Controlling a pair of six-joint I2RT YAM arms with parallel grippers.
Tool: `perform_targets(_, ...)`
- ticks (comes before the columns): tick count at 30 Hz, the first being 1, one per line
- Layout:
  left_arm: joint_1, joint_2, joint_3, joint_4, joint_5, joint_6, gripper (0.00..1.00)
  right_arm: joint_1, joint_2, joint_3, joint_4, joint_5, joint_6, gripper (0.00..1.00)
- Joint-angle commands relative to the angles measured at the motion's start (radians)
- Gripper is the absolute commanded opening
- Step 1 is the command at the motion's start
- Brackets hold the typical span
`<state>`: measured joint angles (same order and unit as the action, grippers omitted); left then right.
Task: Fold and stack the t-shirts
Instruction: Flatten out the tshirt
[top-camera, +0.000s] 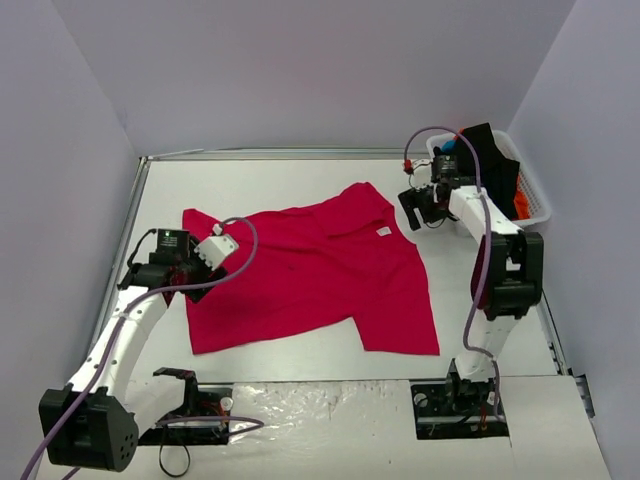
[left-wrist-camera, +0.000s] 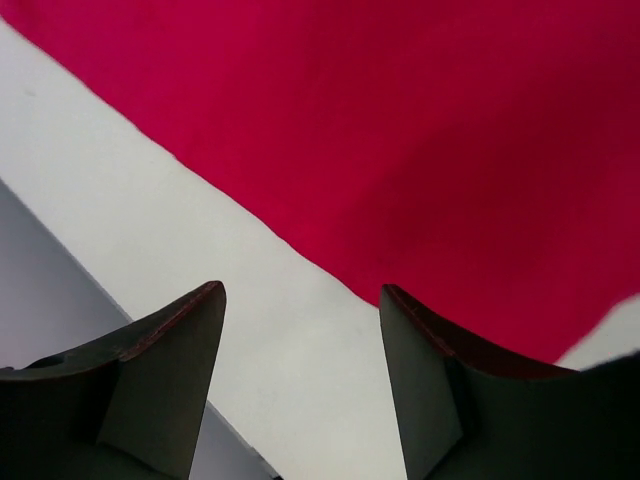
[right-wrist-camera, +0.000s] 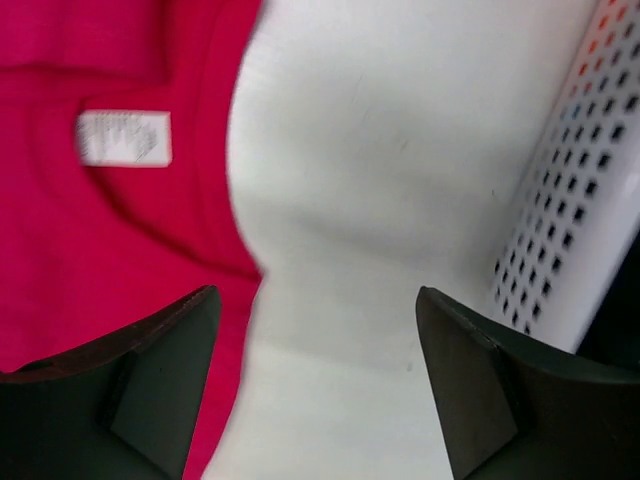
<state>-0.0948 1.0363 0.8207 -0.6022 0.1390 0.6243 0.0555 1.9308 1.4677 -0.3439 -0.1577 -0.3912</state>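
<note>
A crimson-red t-shirt (top-camera: 310, 270) lies spread flat on the white table, its white neck label (top-camera: 383, 231) near the right collar. My left gripper (top-camera: 186, 280) is open and empty, low over the shirt's left edge. In the left wrist view the left gripper (left-wrist-camera: 300, 292) hangs over bare table just beside the red hem (left-wrist-camera: 450, 150). My right gripper (top-camera: 422, 214) is open and empty, just right of the collar. In the right wrist view the right gripper (right-wrist-camera: 318, 295) is over bare table, with the collar (right-wrist-camera: 100, 230) and label (right-wrist-camera: 123, 137) at the left.
A white slatted basket (top-camera: 535, 190) stands at the back right, holding a black shirt (top-camera: 485, 160) and an orange one (top-camera: 521, 205). Its wall also shows in the right wrist view (right-wrist-camera: 590, 200). Grey walls close in the table on three sides.
</note>
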Motion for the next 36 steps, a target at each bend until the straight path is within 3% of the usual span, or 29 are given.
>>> perform_targets(1,-0.011,-0.031,0.014,-0.27,0.102,0.187,0.62,0.0,-0.179,-0.096,-0.067,-0.054,-0.02,0.75)
perform_targets(6,-0.043,-0.059,-0.021,-0.393,0.134,0.281,0.63,0.001,-0.276,-0.208,-0.087,-0.101,-0.021,0.76)
perform_targets(12,-0.089,-0.03,-0.006,-0.481,0.154,0.339,0.64,0.01,-0.282,-0.273,-0.093,-0.117,-0.002,0.76)
perform_targets(16,-0.15,0.063,0.02,-0.499,0.142,0.354,0.65,0.023,-0.263,-0.26,-0.095,-0.094,0.023,0.76)
perform_targets(26,-0.362,0.241,0.058,-0.47,0.123,0.235,0.66,0.037,-0.247,-0.25,-0.109,-0.037,0.034,0.77)
perform_targets(36,-0.442,0.383,0.057,-0.414,0.057,0.095,0.66,0.037,-0.248,-0.253,-0.113,-0.034,0.023,0.77)
